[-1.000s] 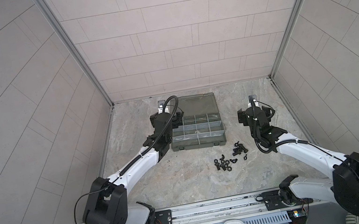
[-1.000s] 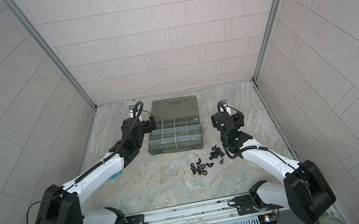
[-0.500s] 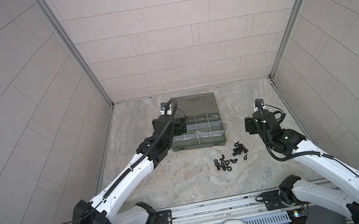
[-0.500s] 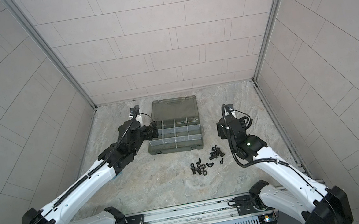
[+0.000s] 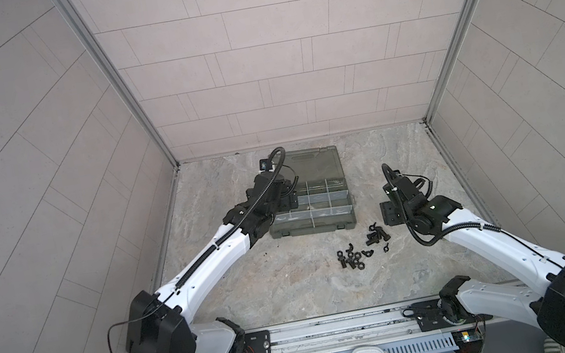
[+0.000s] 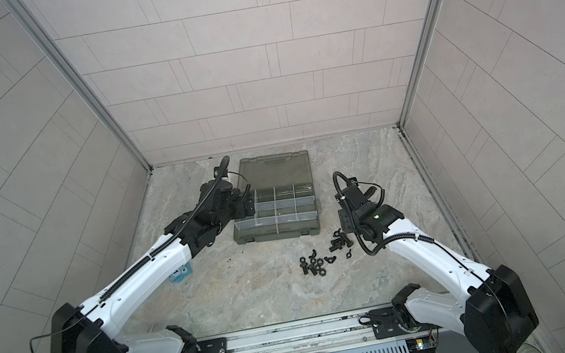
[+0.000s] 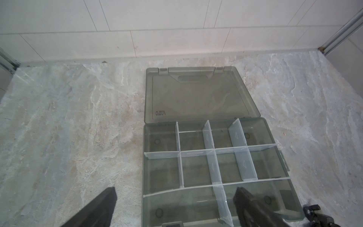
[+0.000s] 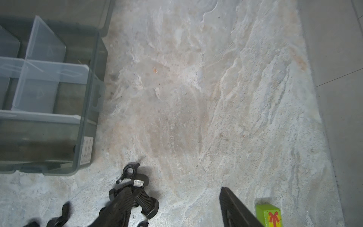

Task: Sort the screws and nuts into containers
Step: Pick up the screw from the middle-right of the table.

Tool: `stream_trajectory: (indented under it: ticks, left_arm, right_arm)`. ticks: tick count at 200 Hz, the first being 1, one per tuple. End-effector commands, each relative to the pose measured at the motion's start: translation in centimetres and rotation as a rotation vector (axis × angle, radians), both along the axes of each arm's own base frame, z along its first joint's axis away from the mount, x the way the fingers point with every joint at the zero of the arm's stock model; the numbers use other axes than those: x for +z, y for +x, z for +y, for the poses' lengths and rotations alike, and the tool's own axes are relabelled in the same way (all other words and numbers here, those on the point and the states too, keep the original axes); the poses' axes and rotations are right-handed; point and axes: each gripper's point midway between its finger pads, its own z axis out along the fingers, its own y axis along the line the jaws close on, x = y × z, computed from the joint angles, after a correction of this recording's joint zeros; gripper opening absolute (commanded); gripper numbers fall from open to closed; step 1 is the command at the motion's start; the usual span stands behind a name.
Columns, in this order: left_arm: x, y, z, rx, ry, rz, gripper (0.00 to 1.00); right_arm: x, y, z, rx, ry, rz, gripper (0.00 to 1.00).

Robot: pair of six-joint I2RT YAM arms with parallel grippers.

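Screws (image 5: 376, 237) and nuts (image 5: 353, 257) lie loose in a small black scatter on the table (image 5: 273, 295), just off the front right corner of the organiser case (image 5: 314, 227) in both top views. Up close in the right wrist view we see a screw (image 8: 146, 202) w/ a coarse threaded shaft and a chunky hex head, matte black. A wing nut (image 8: 128, 172) w/ two ears and a round bore lies just beside it. The table top is a stone-look surface, pale grey w/ beige veins, rough-grained. The case is flat, smoky olive-grey plastic, semi-transparent. Its lid (image 7: 196, 98) lies folded back flat on the table, w/ a moulded handle slot at the far edge. Its containers (image 7: 198, 169) are rectangular bays split by thin frosted translucent dividers (image 7: 211, 141), some w/ a small embossed triangle.

We see the left gripper (image 7: 175, 189) spread wide, nothing btw its jaws. One black finger is over bare table beside the case, the other over the case's long front bay. The right gripper (image 8: 175, 188) is down at the scatter, jaws partly apart, nothing gripped btw them. One ribbed black finger (image 8: 119, 204) overlaps the screw cluster, but we can't tell if it touches. Its other finger is near a lime-green cube (image 8: 269, 215) w/ a red bow printed on it.
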Motion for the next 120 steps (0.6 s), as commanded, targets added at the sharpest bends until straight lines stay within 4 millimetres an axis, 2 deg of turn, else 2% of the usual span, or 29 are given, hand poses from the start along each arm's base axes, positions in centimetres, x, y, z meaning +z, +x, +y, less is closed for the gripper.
stream_trajectory:
  ticks: [1,19,64,86,120]
  left_arm:
    - [-0.3,0.0,-1.4,-0.048,-0.025,0.056,1.0]
    - [-0.8,0.2,-1.9,-0.068,-0.014,0.071,1.0]
    - [0.7,-0.6,-0.9,-0.038,0.048,0.13,1.0]
    - [0.7,-1.4,-0.5,-0.053,0.072,0.151,1.0]
    - [0.3,-2.5,-0.2,-0.087,0.084,0.157,1.0]
  right_arm:
    - [-0.4,-1.2,0.8,0.039,0.03,0.078,0.73]
    - [-0.8,-2.3,1.4,0.063,0.066,0.134,0.75]
    - [-1.2,-5.4,1.4,0.099,0.096,0.255,0.77]
    - [-1.2,-5.8,2.1,0.111,0.132,0.284,0.77]
    - [-1.9,-6.5,1.2,0.062,0.1,0.329,0.75]
